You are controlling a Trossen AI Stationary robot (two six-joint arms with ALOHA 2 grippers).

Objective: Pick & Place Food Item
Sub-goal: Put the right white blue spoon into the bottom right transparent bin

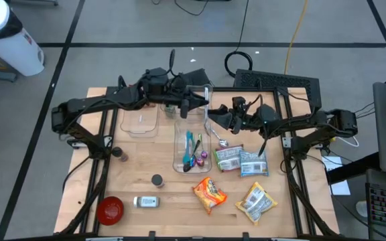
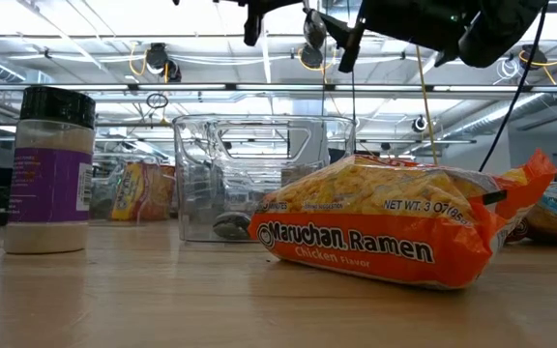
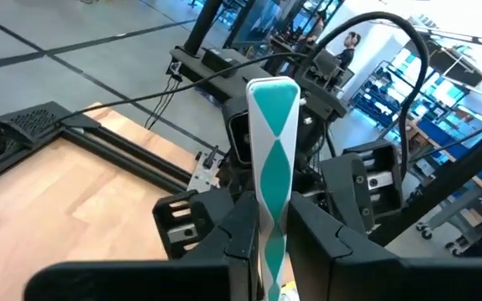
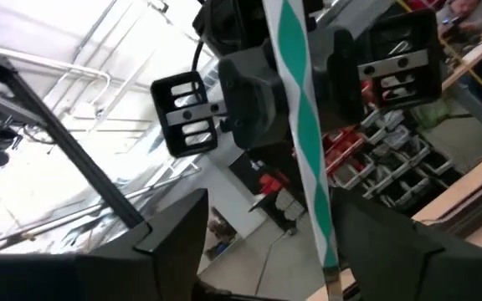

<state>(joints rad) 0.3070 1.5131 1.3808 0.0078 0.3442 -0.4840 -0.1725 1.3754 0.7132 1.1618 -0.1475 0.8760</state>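
Observation:
A utensil with a teal-and-white patterned handle point(image 3: 273, 142) and a metal end is held in the air above the far middle of the table, also in the high view point(image 1: 208, 104). My left gripper point(image 1: 200, 99) is shut on its handle. My right gripper point(image 1: 221, 119) faces it, open; its fingers stand on either side of the handle point(image 4: 304, 159) without touching. Food packets lie untouched on the table: an orange ramen pack point(image 1: 210, 193), a yellow pack point(image 1: 256, 201) and two smaller packets point(image 1: 240, 161). My left gripper pinches the utensil's patterned handle point(image 3: 269, 219) between its two fingers, which lie across it. The handle's free end point(image 3: 273, 88) sticks out toward the far edge of the table. The utensil is lifted clear of the table.
A clear bin point(image 1: 191, 144) holding several coloured utensils stands at the table's middle, and another clear container point(image 1: 139, 120) stands at the far left. A red bowl point(image 1: 110, 209) and three small jars point(image 1: 146, 201) are at the near left.

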